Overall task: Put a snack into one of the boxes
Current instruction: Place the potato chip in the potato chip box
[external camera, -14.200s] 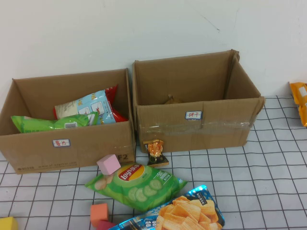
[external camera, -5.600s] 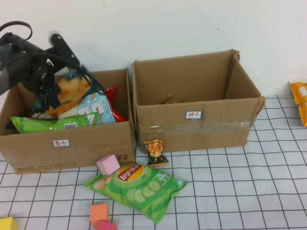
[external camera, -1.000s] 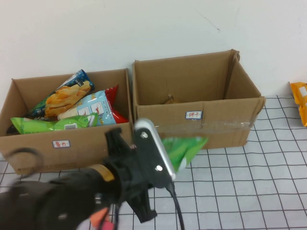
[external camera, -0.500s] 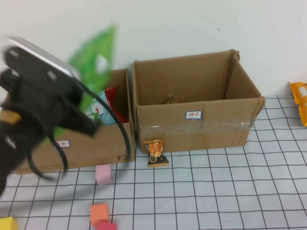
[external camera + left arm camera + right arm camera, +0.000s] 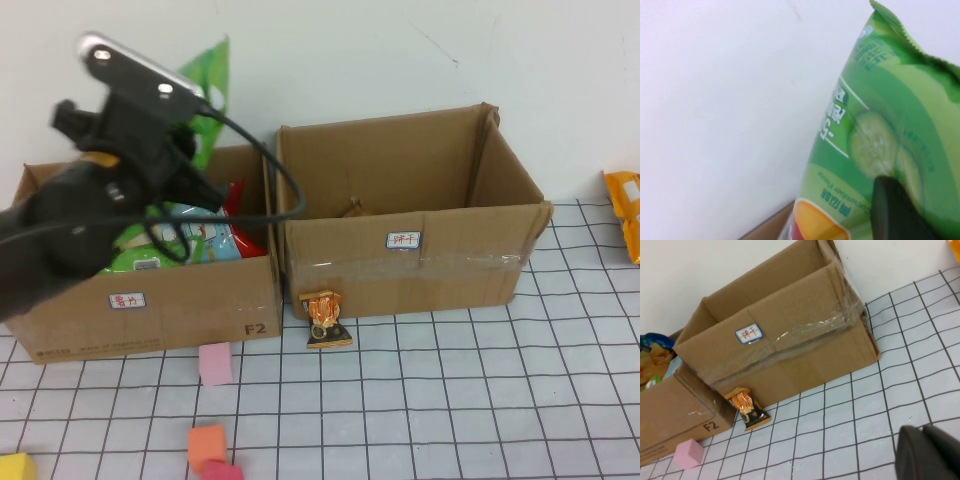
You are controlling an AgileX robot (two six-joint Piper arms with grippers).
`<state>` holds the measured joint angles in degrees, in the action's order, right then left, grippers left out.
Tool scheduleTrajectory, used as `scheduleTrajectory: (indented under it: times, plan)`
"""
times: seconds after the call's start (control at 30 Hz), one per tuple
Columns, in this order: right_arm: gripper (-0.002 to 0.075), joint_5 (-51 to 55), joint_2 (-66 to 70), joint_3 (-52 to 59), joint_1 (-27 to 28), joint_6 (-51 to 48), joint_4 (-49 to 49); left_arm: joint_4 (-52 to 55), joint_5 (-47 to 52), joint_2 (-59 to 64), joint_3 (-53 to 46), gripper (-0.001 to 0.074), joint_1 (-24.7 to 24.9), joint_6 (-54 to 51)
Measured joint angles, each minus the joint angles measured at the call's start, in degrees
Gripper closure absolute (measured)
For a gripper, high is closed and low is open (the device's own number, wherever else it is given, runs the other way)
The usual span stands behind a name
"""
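Note:
My left gripper (image 5: pixel 192 135) is shut on a green cucumber-chips bag (image 5: pixel 212 85) and holds it upright above the back of the left cardboard box (image 5: pixel 150 305). In the left wrist view the bag (image 5: pixel 880 125) fills the right half of the frame, with one dark fingertip (image 5: pixel 890 205) pressed on it. The left box holds several snack bags, among them a blue-white one (image 5: pixel 205 232). The right cardboard box (image 5: pixel 400 265) stands beside it. My right gripper (image 5: pixel 932 452) is shut and empty, low over the gridded table in front of the right box (image 5: pixel 780 345); it is out of the high view.
A small orange-and-black snack packet (image 5: pixel 326 318) stands before the right box. Pink (image 5: pixel 215 362), orange (image 5: pixel 207 445) and yellow (image 5: pixel 10 467) foam blocks lie at the front left. An orange packet (image 5: pixel 625 210) lies at the far right edge.
My left arm lifted the green bag off the table, swung it up and left, and now holds it over the left box. The pink block shifted slightly.

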<state>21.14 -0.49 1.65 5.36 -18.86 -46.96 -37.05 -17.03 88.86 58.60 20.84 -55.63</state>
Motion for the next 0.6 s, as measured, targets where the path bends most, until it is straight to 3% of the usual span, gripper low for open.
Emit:
scheduleTrajectory:
  times: [0.2, 0.27, 0.43, 0.53, 0.6]
  plan:
    - [0.0727, 0.0, 0.0, 0.0, 0.0, 0.0, 0.0, 0.7, 0.9, 11.1, 7.5, 0.0583, 0.0, 0.0]
    - [0.0727, 0.0, 0.0, 0.0, 0.0, 0.0, 0.0, 0.7, 1.2, 14.6, 9.8, 0.0533, 0.0, 0.0]
    - [0.0727, 0.0, 0.0, 0.0, 0.0, 0.0, 0.0, -4.6, 4.9, 19.7, 15.0, 0.0288, -1.9, -0.8]
    - [0.0727, 0.0, 0.0, 0.0, 0.0, 0.0, 0.0, -11.1, 6.7, 19.3, 15.4, 0.0234, -3.7, -2.8]
    - [0.0727, 0.0, 0.0, 0.0, 0.0, 0.0, -0.5, -15.0, 9.2, 17.1, 15.4, 0.0238, -5.1, -5.0]
